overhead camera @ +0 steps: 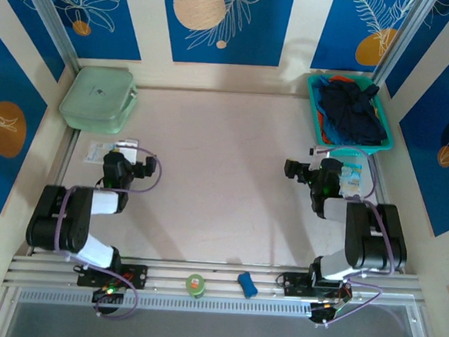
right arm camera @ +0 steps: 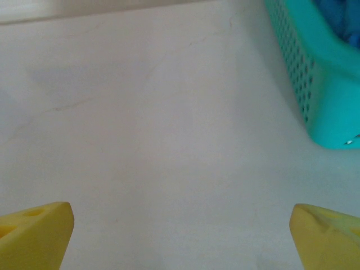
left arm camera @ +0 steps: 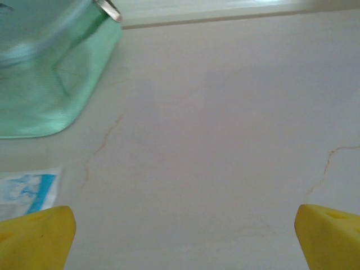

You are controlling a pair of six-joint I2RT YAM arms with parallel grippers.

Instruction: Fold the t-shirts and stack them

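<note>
**Nothing folded yet: every shirt is in the basket**

At the near edge of the worktop (overhead camera: pixel 221 214), on the rail between the two arm bases, lie a small green roll (overhead camera: pixel 195 285) and a blue object (overhead camera: pixel 247 284); neither belongs to the job.

A little further in, the left hand (overhead camera: pixel 123 160) is moving above the worktop near the left edge with its yellow fingers spread wide and nothing between them. A printed card (left arm camera: pixel 25 191) lies just beside it. The right hand (overhead camera: pixel 316 173) is moving near the right edge, equally wide and equally empty, with bare surface under it in its own wrist view. Both point toward the far side.

The middle of the worktop, where folding would presumably happen, carries no cloth and no stack.

At the far left corner stands the pale green box (overhead camera: pixel 97 96), closed as far as can be told. At the far right corner stands the teal basket (overhead camera: pixel 318 113), and the t-shirts (overhead camera: pixel 356 108) are heaped inside it. The large dark navy one is crumpled on top, with bits of brighter blue and orange showing beneath and around it. How many shirts lie under it cannot be counted.

By my reading the task is at its very start: each shirt has yet to be lifted out, spread flat, folded and stacked, and the right hand is the nearer one to the basket for the first pick
</note>
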